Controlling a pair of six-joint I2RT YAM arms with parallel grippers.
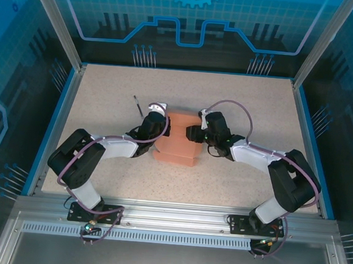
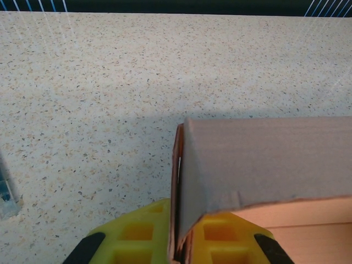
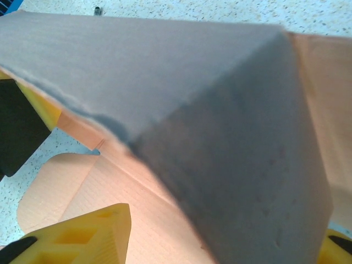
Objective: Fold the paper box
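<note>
**A:** Where is the paper box (image 1: 178, 145) sitting?

**B:** It is lying near the middle of the speckled surface (image 1: 246, 101), between the two arms. It is looking partly formed, with some panels flat and some raised.

**A:** What is the left gripper (image 1: 164, 128) doing?

**B:** It is reaching in at the box's left edge. In the left wrist view its yellow fingers (image 2: 137, 234) are pressing together on an upright cardboard wall, so it is pinching the paper box with a narrow grip. A greyish, shaded panel is bending off to the right from the top of that wall.

**A:** And the right gripper (image 1: 195, 133)?

**B:** It is meeting the box from the right side. In the right wrist view its jaws are standing well apart and straddling a raised, folded flap. One yellow finger (image 3: 82, 236) is hovering over a flat salmon panel, clear of the fold. The other finger is just peeking in at the lower right corner. I am not seeing it clamp anything.

**A:** Is anything else lying on the surface?

**B:** A thin dark stick (image 1: 138, 106) is resting beyond the left gripper, near the box but apart from it.
</note>
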